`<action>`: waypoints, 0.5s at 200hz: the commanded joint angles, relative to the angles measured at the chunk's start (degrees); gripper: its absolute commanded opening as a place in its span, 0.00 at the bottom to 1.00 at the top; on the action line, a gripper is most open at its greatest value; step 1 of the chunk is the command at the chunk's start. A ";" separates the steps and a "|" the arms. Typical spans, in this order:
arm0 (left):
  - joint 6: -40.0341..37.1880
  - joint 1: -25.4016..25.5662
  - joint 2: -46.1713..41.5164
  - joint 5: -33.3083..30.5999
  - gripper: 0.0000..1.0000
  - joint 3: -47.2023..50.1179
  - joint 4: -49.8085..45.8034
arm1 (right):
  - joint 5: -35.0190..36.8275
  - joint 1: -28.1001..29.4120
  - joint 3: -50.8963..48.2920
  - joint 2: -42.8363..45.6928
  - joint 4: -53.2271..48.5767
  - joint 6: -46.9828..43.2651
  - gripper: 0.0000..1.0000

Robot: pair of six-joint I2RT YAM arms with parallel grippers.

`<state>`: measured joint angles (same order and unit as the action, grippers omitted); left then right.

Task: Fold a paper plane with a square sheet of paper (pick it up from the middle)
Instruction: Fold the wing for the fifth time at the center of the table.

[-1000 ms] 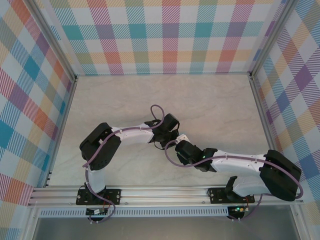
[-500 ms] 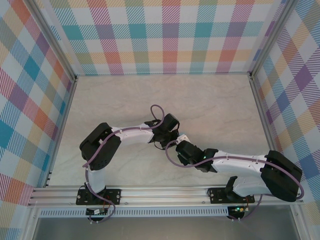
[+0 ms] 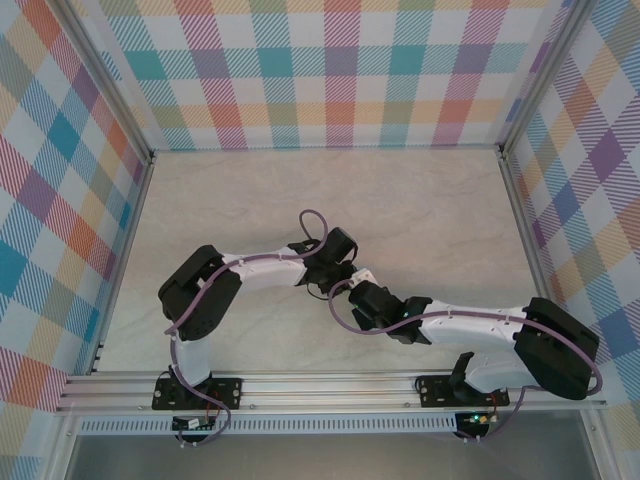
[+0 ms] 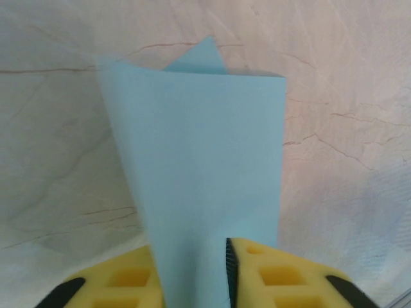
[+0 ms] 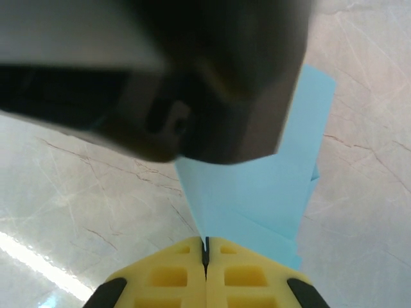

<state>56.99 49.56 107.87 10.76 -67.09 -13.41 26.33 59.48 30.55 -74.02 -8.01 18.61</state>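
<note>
Where the two arms meet near the middle of the counter (image 3: 430,200), a little toward its near edge, the left tool (image 3: 345,262) and the right tool (image 3: 360,284) are seen from above, tip to tip. Whether they are spread or pressed together cannot be told from up there.

From the left wrist, the paper plane (image 4: 199,154) is seen, not yet finished. It is light blue paper folded into a long, narrow shape with a few layers. Its lower end is between the left tool's open yellow fingers (image 4: 276,273), and it seems to be held above the counter.

From the right wrist, the right tool's fingers (image 5: 247,269) are pressed together, and an edge of the blue paper seems to be pinched in the seam. A dark, blurry part of the left arm (image 5: 192,77) is seen just above.

A fold is likely being made in the air. Next, the crease must be lined up and squeezed flat, and the thin paper must not be pulled so hard that it is torn.
</note>
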 commanded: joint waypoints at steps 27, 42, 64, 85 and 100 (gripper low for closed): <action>-0.19 -2.39 -12.04 -3.43 0.58 5.33 -0.69 | -9.26 -1.45 0.14 -0.96 3.87 6.49 0.02; 0.08 -2.97 -15.21 -5.52 0.64 7.53 -0.80 | -12.45 -2.80 -0.63 -1.13 6.75 9.12 0.02; 0.87 -3.24 -19.26 -8.48 0.66 10.40 -0.83 | -16.90 -4.23 -1.72 -2.35 11.51 11.28 0.03; 1.37 -3.25 -21.58 -9.95 0.67 12.28 -0.57 | -16.28 -4.73 -1.50 -3.63 11.30 12.26 0.03; 0.60 -3.22 -21.85 -9.41 0.68 12.93 0.45 | -15.52 -4.80 -1.68 -3.43 11.06 11.41 0.03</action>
<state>57.65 46.72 86.72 3.18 -56.25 -13.34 12.49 54.98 29.76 -77.32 1.02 28.34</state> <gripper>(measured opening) 0.673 0.046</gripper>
